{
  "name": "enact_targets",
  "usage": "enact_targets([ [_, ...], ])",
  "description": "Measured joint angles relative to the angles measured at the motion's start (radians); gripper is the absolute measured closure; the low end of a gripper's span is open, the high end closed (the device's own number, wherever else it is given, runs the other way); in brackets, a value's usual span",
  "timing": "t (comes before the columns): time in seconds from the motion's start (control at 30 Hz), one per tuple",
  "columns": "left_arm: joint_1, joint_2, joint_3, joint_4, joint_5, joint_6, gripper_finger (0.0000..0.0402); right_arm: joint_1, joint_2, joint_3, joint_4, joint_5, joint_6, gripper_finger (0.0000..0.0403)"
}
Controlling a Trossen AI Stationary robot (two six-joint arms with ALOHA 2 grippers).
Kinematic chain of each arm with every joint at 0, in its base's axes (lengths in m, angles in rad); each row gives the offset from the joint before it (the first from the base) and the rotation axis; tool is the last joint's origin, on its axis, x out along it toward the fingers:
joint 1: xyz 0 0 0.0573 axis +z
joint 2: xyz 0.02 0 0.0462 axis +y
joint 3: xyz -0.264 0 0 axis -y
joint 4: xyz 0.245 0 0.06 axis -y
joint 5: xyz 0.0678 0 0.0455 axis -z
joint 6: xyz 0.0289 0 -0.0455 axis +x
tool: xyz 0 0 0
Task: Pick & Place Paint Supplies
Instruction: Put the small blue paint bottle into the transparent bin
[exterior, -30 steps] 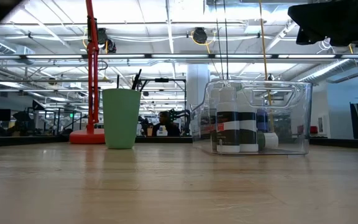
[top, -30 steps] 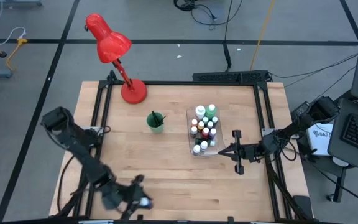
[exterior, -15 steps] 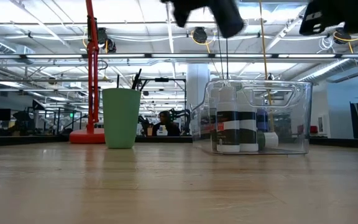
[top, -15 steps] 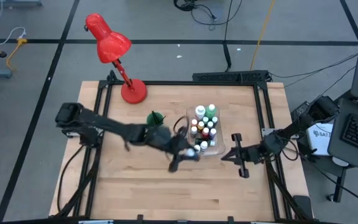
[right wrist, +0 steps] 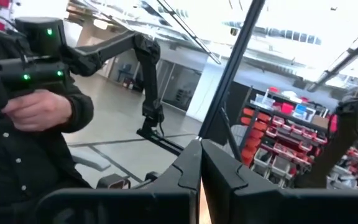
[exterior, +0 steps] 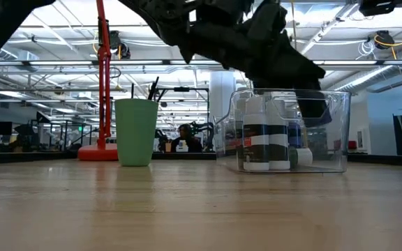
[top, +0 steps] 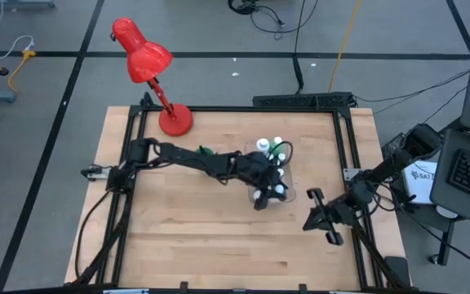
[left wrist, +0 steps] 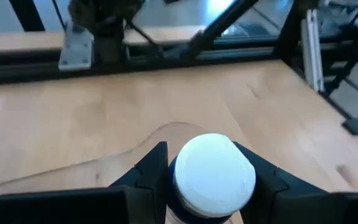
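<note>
l end effector (left wrist: 211,180) clamped on white-capped paint bottle (left wrist: 211,175) over clear bin (top: 286,189), mid tabletop (top: 178,237) | r end effector (top: 323,219) fingers together, off by right edge | brushes in green cup (exterior: 136,131)

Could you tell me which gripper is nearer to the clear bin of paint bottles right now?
The left. The left gripper is over the clear bin, its fingers around a white-capped bottle. The right gripper is shut, off the bin's right side.
</note>
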State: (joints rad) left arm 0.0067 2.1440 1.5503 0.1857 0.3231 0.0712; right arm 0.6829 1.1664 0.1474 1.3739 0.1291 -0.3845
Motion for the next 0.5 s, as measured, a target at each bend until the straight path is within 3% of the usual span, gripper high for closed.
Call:
enact_targets([
  [0.5, 0.002, 0.049, 0.024, -0.063, -0.096, -0.028, 0.0274, 0.0, 0.0, 0.0, -0.009, 0.005, -0.004, 0.0399],
])
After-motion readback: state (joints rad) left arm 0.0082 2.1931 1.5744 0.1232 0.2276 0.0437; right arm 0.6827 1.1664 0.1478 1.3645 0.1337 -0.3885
